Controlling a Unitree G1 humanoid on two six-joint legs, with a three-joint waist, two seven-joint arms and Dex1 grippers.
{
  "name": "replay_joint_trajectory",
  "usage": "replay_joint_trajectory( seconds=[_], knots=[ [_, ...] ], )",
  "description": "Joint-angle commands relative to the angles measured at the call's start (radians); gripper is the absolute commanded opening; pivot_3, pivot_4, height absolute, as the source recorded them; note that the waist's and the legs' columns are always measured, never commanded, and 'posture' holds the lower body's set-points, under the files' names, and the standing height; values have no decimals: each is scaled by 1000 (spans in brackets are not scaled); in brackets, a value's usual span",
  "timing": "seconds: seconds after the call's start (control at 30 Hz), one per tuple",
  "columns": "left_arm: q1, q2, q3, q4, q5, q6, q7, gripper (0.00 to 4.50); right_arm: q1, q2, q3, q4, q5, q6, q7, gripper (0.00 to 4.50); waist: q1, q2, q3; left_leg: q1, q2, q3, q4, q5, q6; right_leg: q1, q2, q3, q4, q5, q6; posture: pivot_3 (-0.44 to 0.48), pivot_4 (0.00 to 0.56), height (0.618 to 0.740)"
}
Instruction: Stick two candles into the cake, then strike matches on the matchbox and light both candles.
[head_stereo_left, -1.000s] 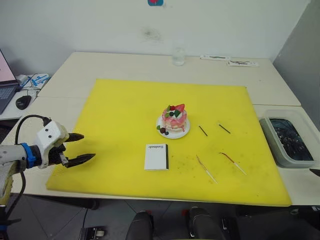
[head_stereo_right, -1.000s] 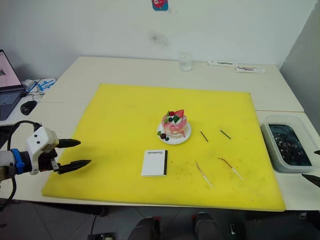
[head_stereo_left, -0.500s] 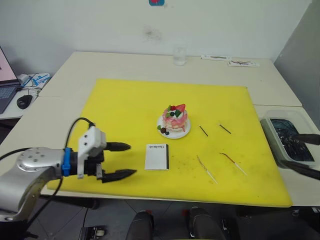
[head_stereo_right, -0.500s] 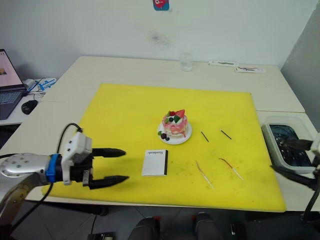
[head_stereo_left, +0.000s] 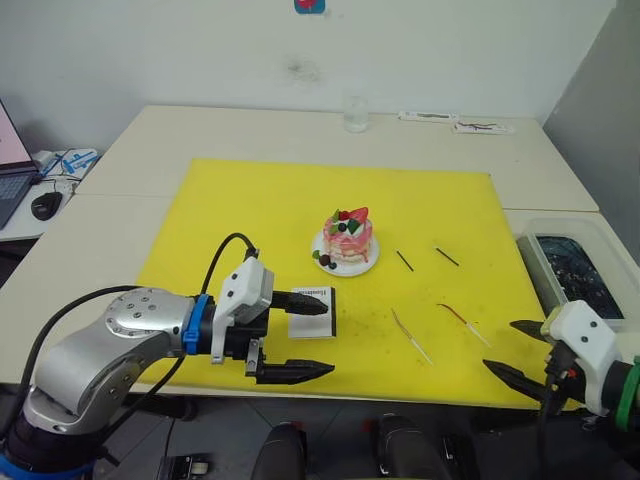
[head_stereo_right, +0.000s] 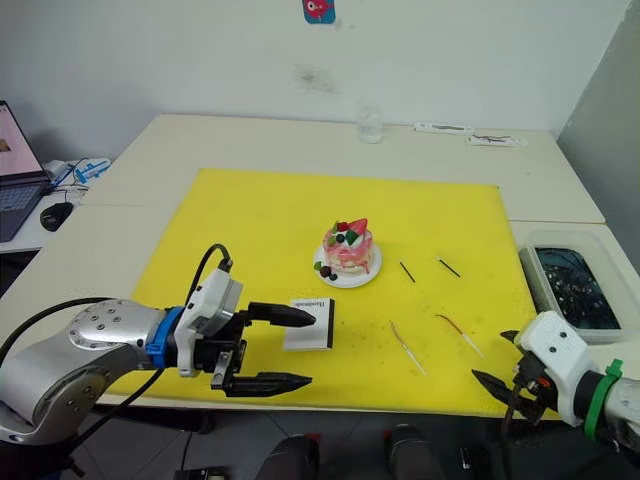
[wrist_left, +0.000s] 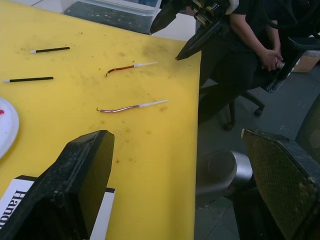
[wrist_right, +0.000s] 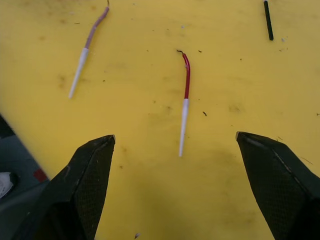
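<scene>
Nothing of the task looks done: the cake (head_stereo_left: 346, 240) stands bare mid-mat, and both candles (head_stereo_left: 411, 337) and both matches (head_stereo_left: 405, 261) lie loose toward the mat's right edge. The matchbox (head_stereo_left: 314, 313) lies near its front edge. Both claws are released: the left claw (head_stereo_left: 307, 339) beside the matchbox, the right claw (head_stereo_left: 518, 351) at the front right corner, near the candles. A bin (head_stereo_left: 572, 270) sits right; a glass (head_stereo_left: 356, 113) at the table's far edge obstructs nothing.
</scene>
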Motion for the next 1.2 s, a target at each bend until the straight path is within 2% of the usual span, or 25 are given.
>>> replay_joint_trajectory(
  seconds=[0.03, 0.17, 0.47, 0.87, 1.07, 1.2],
  knots=[
    [-17, -9, -8, -7, -8, -10, 1, 4500, -45, 12, 44, 26, -32, -27, -44, 4048, 0, 0, 0, 0, 0, 0, 0, 0, 0, 0, 0, 0, 0, 0, 0, 0, 150, 740],
    [-12, -21, -13, -3, 5, -22, 10, 4500, -90, 4, 101, 89, -77, -52, -70, 4048, 0, 0, 0, -1, 0, 0, -1, 0, 0, -1, 0, 0, -1, 0, -1, 0, 150, 740],
    [3, -33, -1, -5, 13, -34, 34, 4500, -100, 13, 162, 166, -119, -85, -72, 4048, 1, 0, 0, -1, 0, 0, -1, 0, 0, -1, 0, 0, -1, -1, -1, 0, 150, 740],
    [16, -41, -4, -5, 20, -36, 57, 4500, -89, 12, 189, 129, -104, -33, -71, 27, 1, 0, 0, -1, 0, -1, 0, 0, 0, 0, 0, 0, -1, 0, -1, 0, 150, 740],
    [24, -47, -4, 12, 27, -13, 96, 4500, -117, 24, 121, 98, -26, 18, -52, 27, 1, 0, 0, -1, 0, -1, 0, 0, 0, 0, 0, 0, -1, 0, -1, 0, 150, 740],
    [24, -49, 13, 53, 3, 27, 121, 4500, -143, 21, -7, 64, 107, 80, -6, 27, 1, 0, 0, -1, 0, -1, 0, 0, 0, 0, 0, 0, -1, 0, -1, 0, 150, 740]
  ],
)
